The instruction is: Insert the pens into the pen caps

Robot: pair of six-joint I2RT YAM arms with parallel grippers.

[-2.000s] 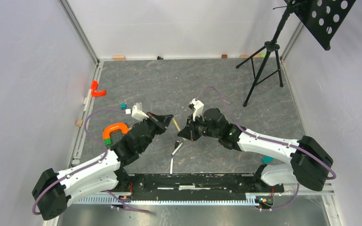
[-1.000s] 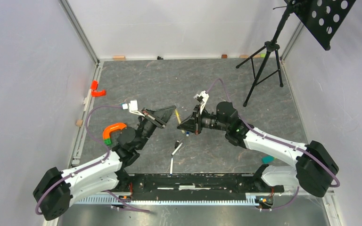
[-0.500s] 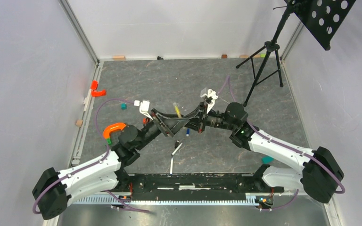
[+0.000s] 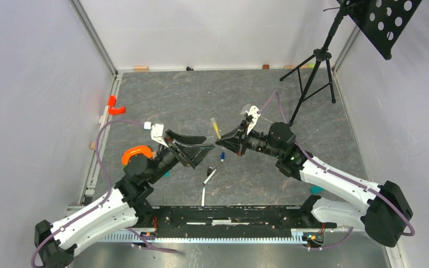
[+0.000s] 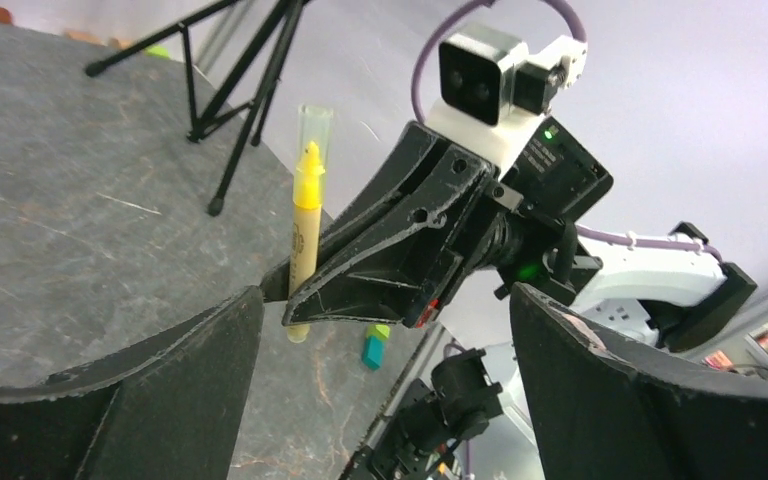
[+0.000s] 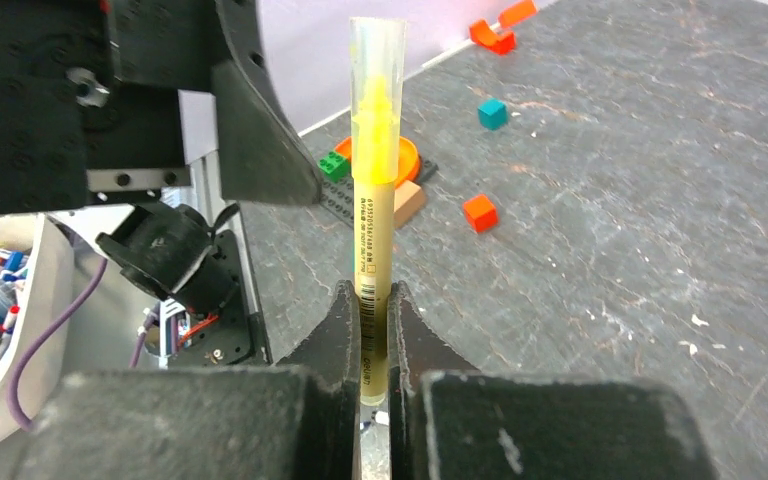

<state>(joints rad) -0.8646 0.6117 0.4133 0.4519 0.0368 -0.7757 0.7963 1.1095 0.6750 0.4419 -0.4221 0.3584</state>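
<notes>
My right gripper (image 6: 373, 300) is shut on the lower barrel of the yellow-olive pen (image 6: 374, 215), which stands upright above the fingers. A clear cap (image 6: 377, 50) covers its tip. From above, the pen (image 4: 215, 127) sticks out of the right gripper (image 4: 219, 142) at mid-table. My left gripper (image 4: 209, 142) faces it from the left, open and empty. In the left wrist view the pen (image 5: 306, 230) is beyond its wide-apart fingers (image 5: 160, 385). A blue pen cap (image 4: 222, 157) and two white pens (image 4: 209, 177) (image 4: 203, 195) lie on the table below.
An orange arch block (image 4: 136, 152) sits by the left arm and red pieces (image 4: 114, 106) lie at the left edge. A black tripod stand (image 4: 313, 61) is at the back right. A teal cube (image 6: 492, 113), a red cube (image 6: 478, 212) and a teal-green block (image 5: 374, 347) are scattered about.
The left gripper was shut earlier. It met the right gripper at the pen, opened wide and drew back to the left. The right gripper still grips the yellow pen.
</notes>
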